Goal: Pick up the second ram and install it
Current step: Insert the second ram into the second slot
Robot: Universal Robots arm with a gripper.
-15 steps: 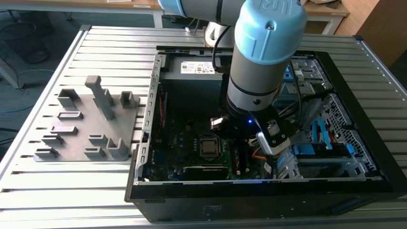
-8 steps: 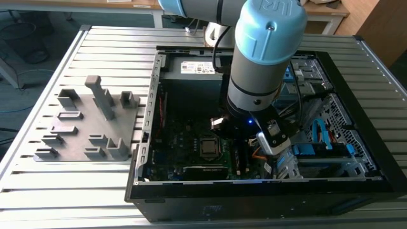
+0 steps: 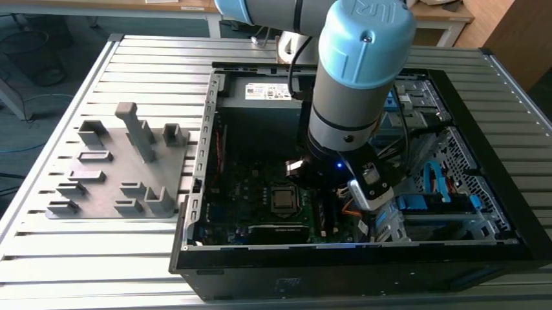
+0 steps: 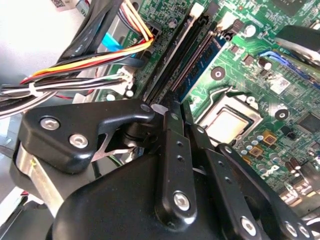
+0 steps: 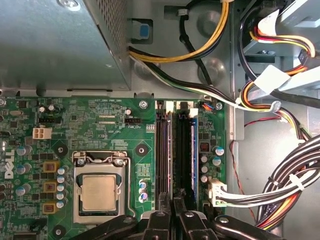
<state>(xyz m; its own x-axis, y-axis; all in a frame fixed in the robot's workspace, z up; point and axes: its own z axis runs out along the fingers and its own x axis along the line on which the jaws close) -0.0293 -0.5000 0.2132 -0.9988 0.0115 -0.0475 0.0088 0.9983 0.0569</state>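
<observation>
Ribbed aluminium slats form the bench [image 3: 103,271] in the exterior view, and on it lies an open black computer case [image 3: 362,271] at centre-right, with a grey plastic fixture plate [image 3: 121,168] of upright blocks at the frame's left. The arm [image 3: 358,71], pale blue and grey, reaches straight down into the case, its gripper [image 3: 332,194] just above the green motherboard [image 3: 250,200], beside the square metal CPU socket [image 3: 282,200]. In the first wrist view the black fingers [image 5: 160,222] sit at the bottom centre, drawn close together about the near end of the second ram [image 5: 183,150], a thin dark strip standing on edge in the black slots [image 5: 162,150]. Its long axis runs straight away from the fingers toward the white latch clips [image 5: 181,105] higher in the frame, parallel to the socket's [image 5: 98,190] side. The second wrist view shows the same strip [image 4: 172,75] running up and right from the matte, bolted fingers [image 4: 172,150], which appear pinched on it, though the contact itself is hidden. I judge it seated or nearly so. Glossy bundled cables [image 5: 280,185] lie well to the right of the slots.
</observation>
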